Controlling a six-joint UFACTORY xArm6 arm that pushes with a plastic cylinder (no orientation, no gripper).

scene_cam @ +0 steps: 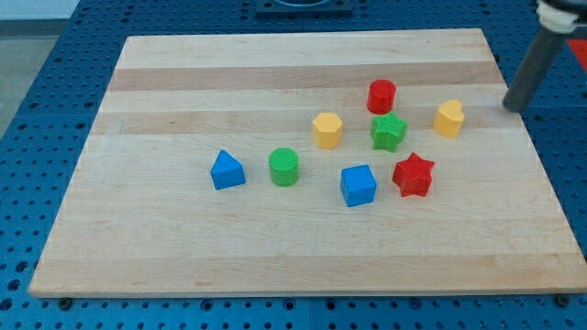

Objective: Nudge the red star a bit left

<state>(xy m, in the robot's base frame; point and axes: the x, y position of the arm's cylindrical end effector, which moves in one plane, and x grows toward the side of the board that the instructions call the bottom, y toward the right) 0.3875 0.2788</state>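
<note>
Positioned up and to the right of the red star point(413, 175), my tip point(514, 107) rests near the board's right edge, well apart from every block, touching and holding nothing. That star sits right of the board's centre, just beside the blue cube point(358, 185) on its left and below the green star point(389, 132). Judged from this layout, the nudge has not begun: my tip must first reach the star's right side. Further off stand the red cylinder point(382, 95), two yellow blocks point(327, 130) point(448, 118), green cylinder point(284, 167) and blue triangular block point(227, 170). The wooden board point(183, 247) lies on a blue perforated table point(55, 73).
</note>
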